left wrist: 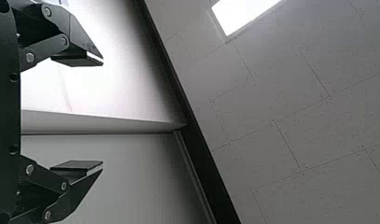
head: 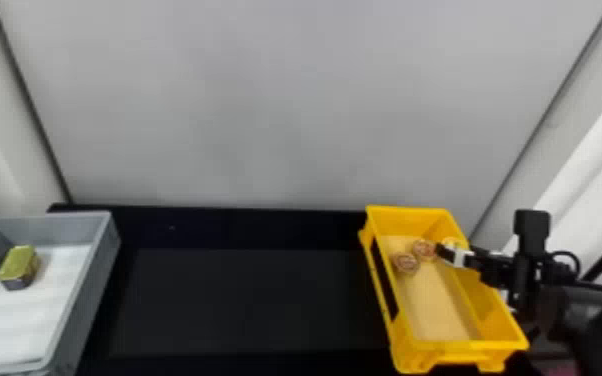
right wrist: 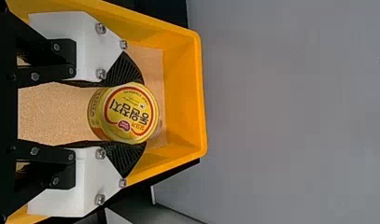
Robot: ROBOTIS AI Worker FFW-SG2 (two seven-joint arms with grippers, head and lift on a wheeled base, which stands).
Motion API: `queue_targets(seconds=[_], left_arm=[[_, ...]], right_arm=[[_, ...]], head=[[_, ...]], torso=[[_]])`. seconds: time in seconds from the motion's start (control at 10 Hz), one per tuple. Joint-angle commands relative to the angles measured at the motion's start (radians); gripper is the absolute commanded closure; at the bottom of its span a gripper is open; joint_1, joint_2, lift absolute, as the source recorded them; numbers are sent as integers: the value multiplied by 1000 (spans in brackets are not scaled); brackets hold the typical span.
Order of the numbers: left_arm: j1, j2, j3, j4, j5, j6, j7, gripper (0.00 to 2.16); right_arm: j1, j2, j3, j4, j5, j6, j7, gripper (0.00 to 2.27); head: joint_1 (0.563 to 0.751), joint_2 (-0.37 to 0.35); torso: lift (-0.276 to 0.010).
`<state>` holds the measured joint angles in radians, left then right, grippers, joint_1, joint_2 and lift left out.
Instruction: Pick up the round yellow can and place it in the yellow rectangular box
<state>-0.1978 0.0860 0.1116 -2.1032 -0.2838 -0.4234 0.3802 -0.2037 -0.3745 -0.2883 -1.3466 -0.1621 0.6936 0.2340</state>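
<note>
Over the far end of the yellow rectangular box (head: 447, 346), the right tool (right wrist: 142, 113) is gripping the round yellow can (right wrist: 127, 114).

Progress: picking up is looking done, and carrying is looking all but done, as the can is being held over the box. Judging from this, what is waiting is the letting go and a clean withdrawal. Whether the can is touching the box floor or hanging above it, I am not managing to tell.

Position: the can is lying between the 2 dark ribbed fingertips, with 1 pressing on each side. Its printed lid is facing the wrist camera, and a strip of its side wall is showing too.

Neighbours: 2 other round cans are resting in the box, a nearer can (head: 405, 262) and a farther can (head: 424, 248), the latter just beside the right tool's tip. Risk, my estimate: opening wide could be nudging that farther can.

Elsewhere: the left tool (left wrist: 102, 113) is idling with its 2 fingers spread and nothing between them, a wall and ceiling lying beyond. Across the black tabletop (head: 255, 300), a grey bin (head: 99, 255) is holding 1 squarish yellow-green tin (head: 17, 263).
</note>
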Motion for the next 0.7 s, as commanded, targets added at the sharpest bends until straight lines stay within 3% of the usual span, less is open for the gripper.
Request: queue_targets(seconds=[0.0, 0.6], left_arm=[[0, 0, -1, 0, 0, 0, 0, 450], [-3, 0, -1, 2, 0, 0, 0, 450]], right_arm=[[-2, -3, -5, 3, -1, 2, 1, 734], [-16, -8, -9, 113, -14, 9, 1, 734]], head=[[641, -169], [641, -169]], torso=[[0], [0]])
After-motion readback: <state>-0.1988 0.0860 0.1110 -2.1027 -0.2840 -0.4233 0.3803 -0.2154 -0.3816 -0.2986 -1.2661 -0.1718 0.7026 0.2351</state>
